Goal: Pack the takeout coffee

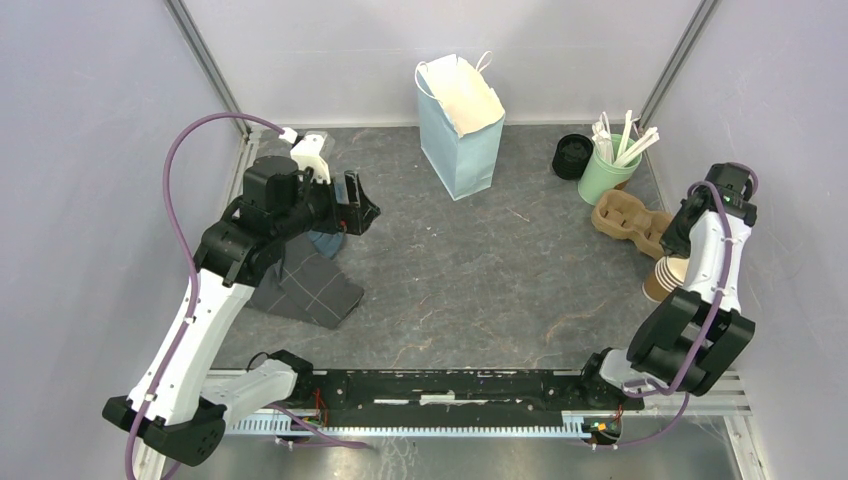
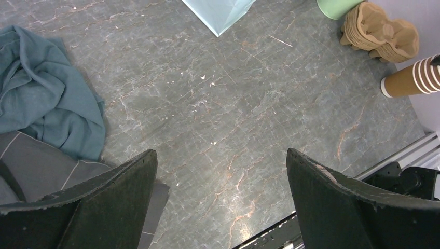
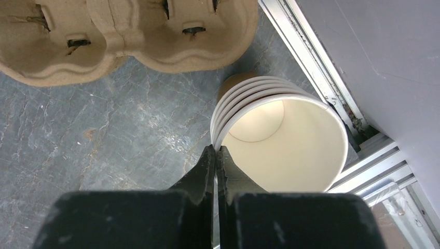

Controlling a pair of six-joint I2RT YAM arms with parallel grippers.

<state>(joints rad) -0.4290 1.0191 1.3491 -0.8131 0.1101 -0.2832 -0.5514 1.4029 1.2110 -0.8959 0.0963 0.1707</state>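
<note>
top view looks down from behind; both wrist views, closer, share the cup stack

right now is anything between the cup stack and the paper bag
Yes, the cup carrier lies just next to the cup stack, on the line to the paper bag. Nothing else visible between them. The right tool pinches the top cup at its rim.
</note>
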